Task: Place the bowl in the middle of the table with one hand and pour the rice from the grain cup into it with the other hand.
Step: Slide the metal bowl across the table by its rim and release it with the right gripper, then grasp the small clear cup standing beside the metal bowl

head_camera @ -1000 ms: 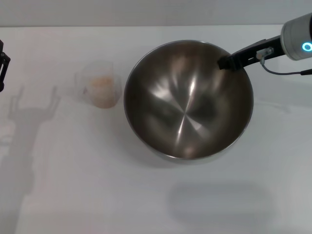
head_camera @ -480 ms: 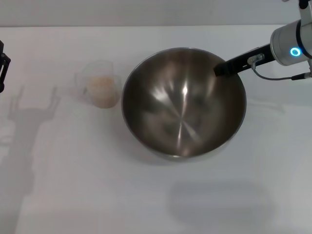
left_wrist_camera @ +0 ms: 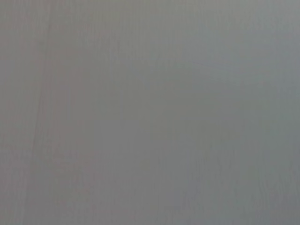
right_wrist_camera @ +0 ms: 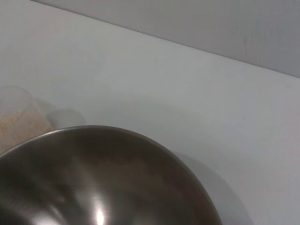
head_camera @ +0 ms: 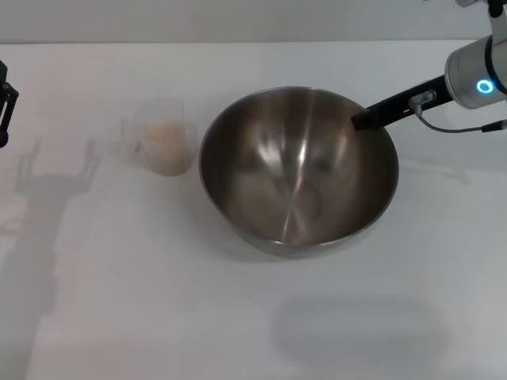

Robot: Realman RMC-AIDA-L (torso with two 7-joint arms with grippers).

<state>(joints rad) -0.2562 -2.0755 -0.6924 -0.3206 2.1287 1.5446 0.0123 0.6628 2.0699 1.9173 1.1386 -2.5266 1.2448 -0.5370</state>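
Observation:
The steel bowl point(head_camera: 297, 170) sits level near the middle of the white table point(head_camera: 238, 317). My right gripper point(head_camera: 364, 120) reaches in from the far right and is shut on the bowl's far right rim. The bowl also fills the lower left of the right wrist view point(right_wrist_camera: 103, 183). The clear grain cup point(head_camera: 162, 136) stands upright just left of the bowl, apart from it, with rice point(head_camera: 165, 139) inside. The cup also shows in the right wrist view point(right_wrist_camera: 18, 122). My left gripper point(head_camera: 4, 103) is parked at the far left edge, mostly out of view. The left wrist view shows only flat grey.
The table's back edge point(head_camera: 238, 41) meets a grey wall. The left arm's shadow point(head_camera: 40, 206) falls on the table left of the cup. Bare white tabletop lies in front of the bowl and to its right.
The bowl has gone from tilted to level and shifted slightly nearer and lower. The right gripper moved with it at the rim. The cup and the left arm have not moved.

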